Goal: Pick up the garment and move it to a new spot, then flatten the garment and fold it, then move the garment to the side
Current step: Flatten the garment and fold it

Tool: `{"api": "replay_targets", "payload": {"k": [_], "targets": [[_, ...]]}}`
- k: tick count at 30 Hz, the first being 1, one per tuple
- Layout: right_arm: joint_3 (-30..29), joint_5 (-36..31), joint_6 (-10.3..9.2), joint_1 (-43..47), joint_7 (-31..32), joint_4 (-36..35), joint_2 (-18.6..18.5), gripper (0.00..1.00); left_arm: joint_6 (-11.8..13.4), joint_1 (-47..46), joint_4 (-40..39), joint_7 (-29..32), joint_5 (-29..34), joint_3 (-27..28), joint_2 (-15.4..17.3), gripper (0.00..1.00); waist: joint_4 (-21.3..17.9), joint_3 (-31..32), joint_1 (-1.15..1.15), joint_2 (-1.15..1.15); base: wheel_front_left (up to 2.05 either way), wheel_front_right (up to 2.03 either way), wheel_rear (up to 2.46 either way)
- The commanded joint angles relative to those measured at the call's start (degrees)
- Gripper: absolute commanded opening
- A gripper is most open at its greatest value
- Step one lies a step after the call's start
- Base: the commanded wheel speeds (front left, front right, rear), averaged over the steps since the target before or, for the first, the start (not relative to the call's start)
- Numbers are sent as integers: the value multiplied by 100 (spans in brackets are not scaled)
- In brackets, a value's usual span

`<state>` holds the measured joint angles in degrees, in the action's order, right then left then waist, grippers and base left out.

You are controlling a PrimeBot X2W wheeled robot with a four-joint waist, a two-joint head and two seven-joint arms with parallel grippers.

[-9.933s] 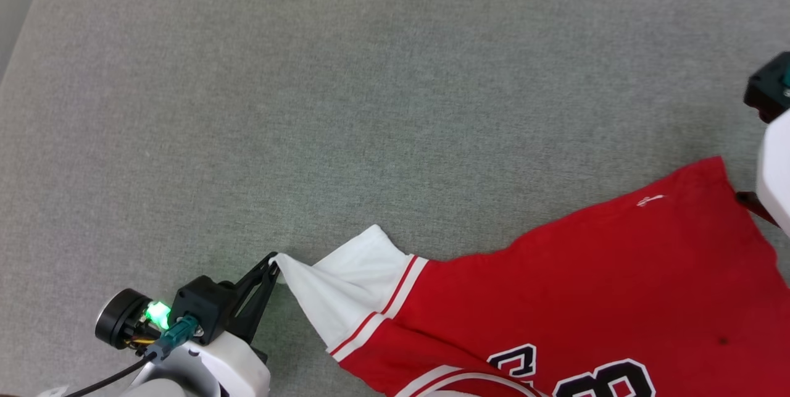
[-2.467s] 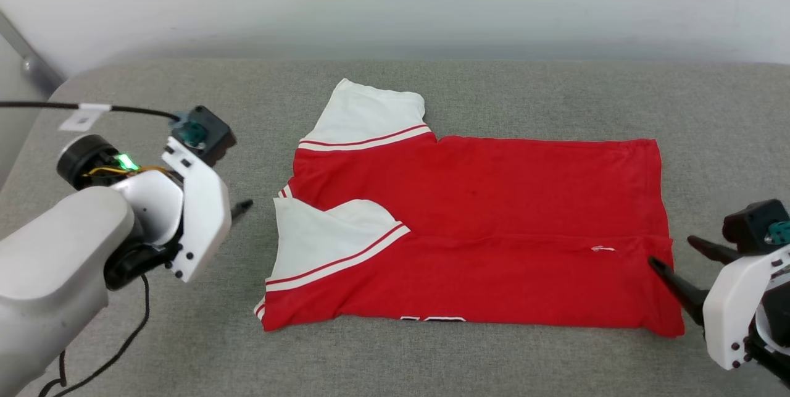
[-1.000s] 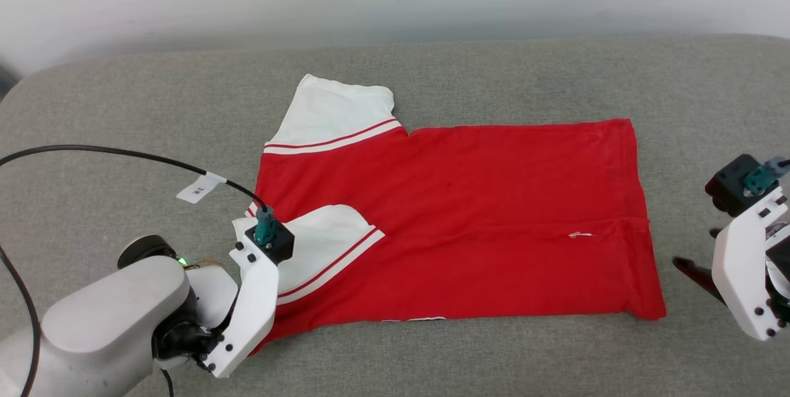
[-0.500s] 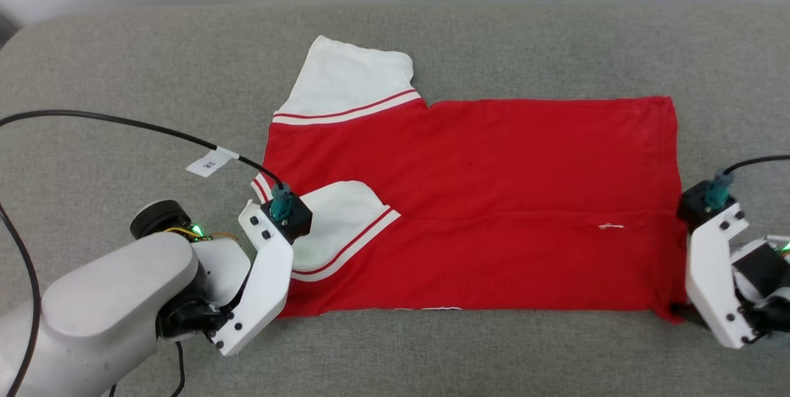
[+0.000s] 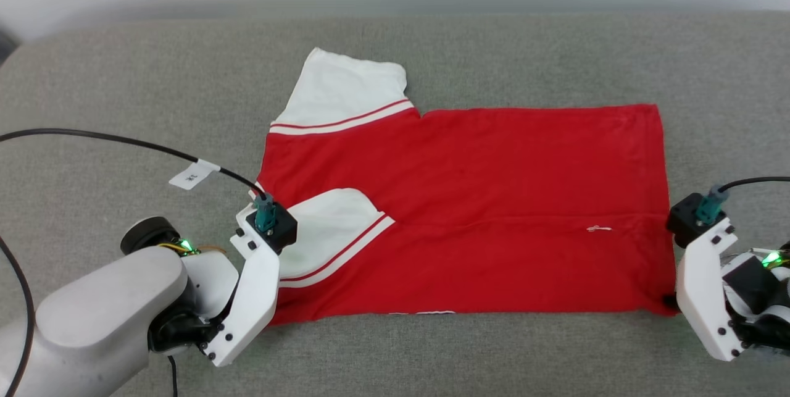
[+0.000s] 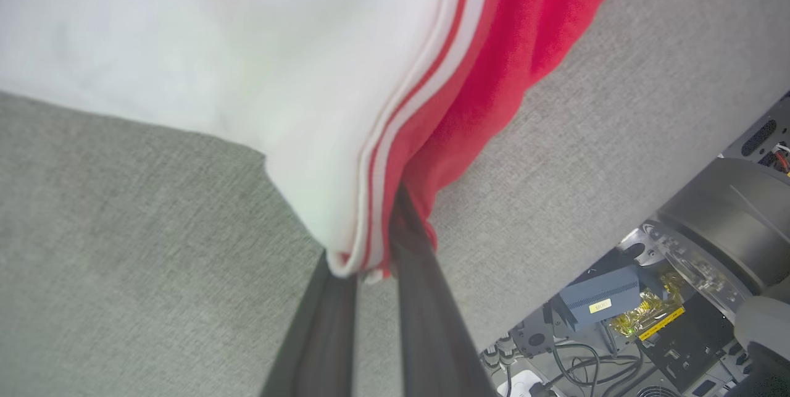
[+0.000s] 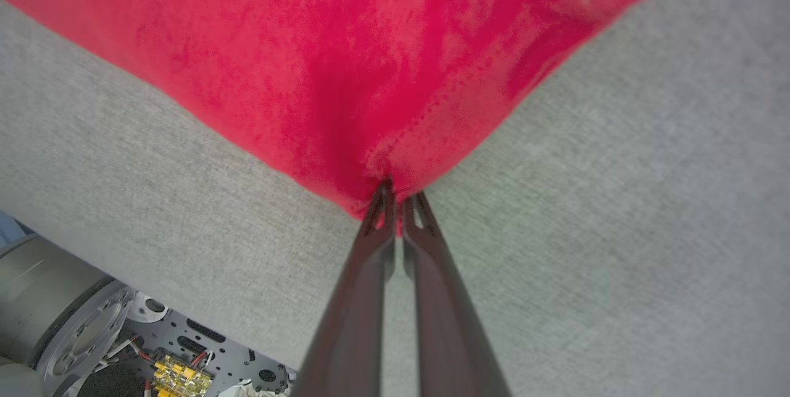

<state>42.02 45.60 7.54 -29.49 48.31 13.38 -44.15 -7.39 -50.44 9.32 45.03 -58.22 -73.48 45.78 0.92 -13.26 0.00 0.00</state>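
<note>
The garment (image 5: 481, 212) lies flat on the grey cushion, red body sideways, its near long edge folded over and one white sleeve (image 5: 345, 91) sticking out at the back. The near white sleeve (image 5: 327, 227) rests on top. My left gripper (image 6: 370, 264) is shut on the garment's near-left corner (image 6: 426, 156), pinching sleeve and red cloth; in the head view its fingers are hidden under the left wrist (image 5: 253, 286). My right gripper (image 7: 397, 196) is shut on the near-right hem corner (image 7: 395, 156), beside the right wrist (image 5: 703, 279). The lettering is hidden.
The grey cushion (image 5: 154, 100) spreads wide to the left, right and behind the garment. Its front edge runs close to both grippers, with the robot base and wiring (image 6: 623, 304) below it. A black cable with a white tag (image 5: 192, 175) arcs over the left side.
Both grippers moved to the garment's near corners and shut on them. Since half a second ago the whole picture shifted slightly with the camera; the garment lies much the same.
</note>
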Motion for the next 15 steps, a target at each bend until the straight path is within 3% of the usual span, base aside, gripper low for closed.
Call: {"api": "replay_targets", "payload": {"k": [1, 15], "targets": [[11, 25, -11, -68, -82, -22, -99, 0, 3, 79, 27, -59, -21, 9, -11, 0, -56, 159, 0, 0, 0, 0, 0], [-247, 666, -10, 707, -514, -996, -1186, 0, 4, 632, -353, -76, -140, 5, 302, 0, -84, 784, 0, 0, 0, 0, 0]]}}
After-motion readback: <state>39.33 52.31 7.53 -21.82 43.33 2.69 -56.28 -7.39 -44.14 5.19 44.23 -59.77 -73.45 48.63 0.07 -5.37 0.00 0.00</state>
